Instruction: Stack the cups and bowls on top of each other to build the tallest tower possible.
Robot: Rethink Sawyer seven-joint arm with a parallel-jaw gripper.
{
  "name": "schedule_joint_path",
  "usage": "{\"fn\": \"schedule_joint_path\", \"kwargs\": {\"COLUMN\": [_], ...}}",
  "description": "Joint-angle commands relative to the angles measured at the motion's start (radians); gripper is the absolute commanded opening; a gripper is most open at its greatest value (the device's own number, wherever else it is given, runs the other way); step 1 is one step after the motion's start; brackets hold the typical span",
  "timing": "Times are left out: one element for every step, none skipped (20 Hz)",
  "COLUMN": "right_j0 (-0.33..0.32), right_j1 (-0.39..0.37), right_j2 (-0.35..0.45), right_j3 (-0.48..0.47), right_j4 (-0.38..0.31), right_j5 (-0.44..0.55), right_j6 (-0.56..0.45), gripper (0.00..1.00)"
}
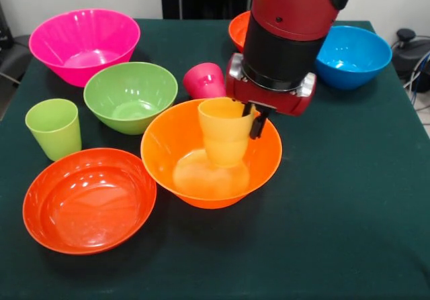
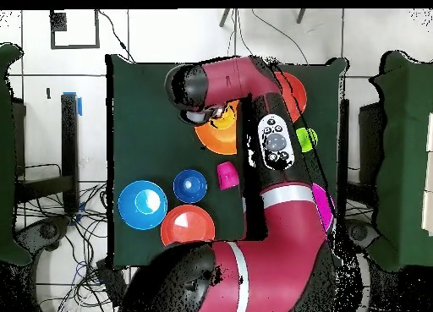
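jaws of the gripper [image 1: 254, 115] are clamped on the rim of the yellow-orange cup [image 1: 224, 135], which hangs upright inside the big orange bowl [image 1: 201, 179] on the table [image 1: 349, 199], beside the green bowl [image 1: 131, 95].

Pink bowl [image 1: 84, 45], lime cup [image 1: 54, 128] (glossy), dark green table [image 1: 349, 199], blue bowl [image 1: 353, 55]

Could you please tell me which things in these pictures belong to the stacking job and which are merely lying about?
Part of the job:
yellow-orange cup, in the gripper
big orange bowl
pink bowl
green bowl
red-orange bowl
light blue bowl
small dark blue bowl
red-pink cup
lime green cup

Lying about:
cables on the floor
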State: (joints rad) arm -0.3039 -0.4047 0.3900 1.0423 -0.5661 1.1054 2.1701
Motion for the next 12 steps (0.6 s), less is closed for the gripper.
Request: {"fn": "schedule_joint_path", "kwargs": {"right_j0": [0.037,0.038,0.041,0.046,0.049,0.054,0.059,0.068,0.073,0.078,0.082,0.084], "right_j1": [0.001,-0.001,-0.003,-0.005,-0.006,-0.005,-0.004,-0.003,-0.002,-0.001,0.000,0.002], "right_j2": [-0.072,-0.078,-0.084,-0.091,-0.096,-0.102,-0.109,-0.117,-0.124,-0.129,-0.134,-0.136], "right_j3": [0.059,0.061,0.061,0.063,0.062,0.057,0.052,0.045,0.040,0.035,0.030,0.027], "right_j4": [-0.108,-0.109,-0.112,-0.114,-0.118,-0.122,-0.126,-0.131,-0.132,-0.134,-0.134,-0.132], "right_j5": [0.054,0.053,0.053,0.053,0.052,0.057,0.064,0.074,0.082,0.090,0.096,0.101], "right_j6": [-0.170,-0.170,-0.170,-0.165,-0.167,-0.164,-0.161,-0.160,-0.158,-0.160,-0.162,-0.166], "gripper": [0.00,0.00,0.00,0.00,0.00,0.00,0.00,0.00,0.00,0.00,0.00,0.00]}}
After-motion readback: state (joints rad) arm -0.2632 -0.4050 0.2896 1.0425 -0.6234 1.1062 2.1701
